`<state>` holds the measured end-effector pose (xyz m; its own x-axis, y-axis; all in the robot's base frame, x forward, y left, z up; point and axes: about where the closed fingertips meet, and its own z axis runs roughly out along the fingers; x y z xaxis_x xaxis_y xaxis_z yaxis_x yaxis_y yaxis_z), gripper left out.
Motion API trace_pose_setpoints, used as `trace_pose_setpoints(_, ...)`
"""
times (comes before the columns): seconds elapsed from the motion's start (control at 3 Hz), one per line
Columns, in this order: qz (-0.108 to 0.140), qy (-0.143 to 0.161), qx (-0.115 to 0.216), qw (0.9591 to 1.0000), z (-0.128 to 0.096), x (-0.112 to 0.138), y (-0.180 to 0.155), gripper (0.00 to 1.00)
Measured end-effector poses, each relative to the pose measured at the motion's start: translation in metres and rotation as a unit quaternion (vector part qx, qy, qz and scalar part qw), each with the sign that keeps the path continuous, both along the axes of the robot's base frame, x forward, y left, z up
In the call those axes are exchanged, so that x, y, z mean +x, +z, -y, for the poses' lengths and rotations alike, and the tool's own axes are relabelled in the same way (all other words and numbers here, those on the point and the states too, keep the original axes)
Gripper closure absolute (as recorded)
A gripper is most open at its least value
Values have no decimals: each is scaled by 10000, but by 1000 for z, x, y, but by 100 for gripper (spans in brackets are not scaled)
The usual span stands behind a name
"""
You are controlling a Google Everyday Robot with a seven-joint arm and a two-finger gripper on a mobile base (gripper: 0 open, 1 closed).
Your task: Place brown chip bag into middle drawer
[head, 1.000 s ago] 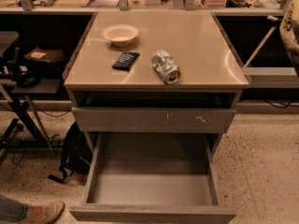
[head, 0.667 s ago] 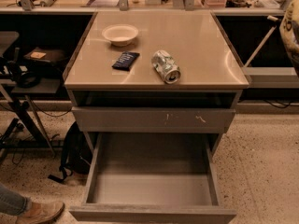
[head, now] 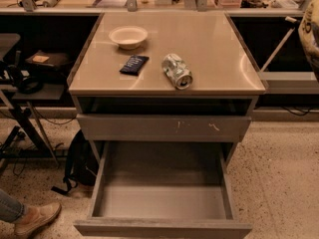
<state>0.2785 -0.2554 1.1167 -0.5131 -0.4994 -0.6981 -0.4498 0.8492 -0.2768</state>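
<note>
The middle drawer (head: 162,200) is pulled out wide at the bottom of the cabinet, and its smooth floor is bare. Above it is a closed drawer front (head: 164,127) with pale scratch marks. A yellow-tan and dark rounded shape (head: 311,31) is cut off by the right edge, level with the cabinet top. It may be the brown chip bag, but I cannot tell. My gripper is not in view.
On the cabinet top (head: 209,39) are a white bowl (head: 128,36), a small flat dark-blue packet (head: 134,64) and a drink can (head: 177,70) on its side. A person's shoe (head: 37,218) and a black backpack (head: 75,163) are on the floor at the left. A white rod (head: 279,41) leans at the right.
The person's shoe at the bottom left has shifted a little. The cabinet, the drawers and the things on top have not moved.
</note>
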Motion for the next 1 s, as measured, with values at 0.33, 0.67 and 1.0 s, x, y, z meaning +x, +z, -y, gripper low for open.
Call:
trace_pose_setpoints(0.33,-47,74,127,9999,-9,3,-25,100)
trace_pose_setpoints(0.67,-89,111,248,9996,-19,2,-48,100)
trace_pose_setpoints(1.0,-346,108,568,9977,-30,5,-102,100)
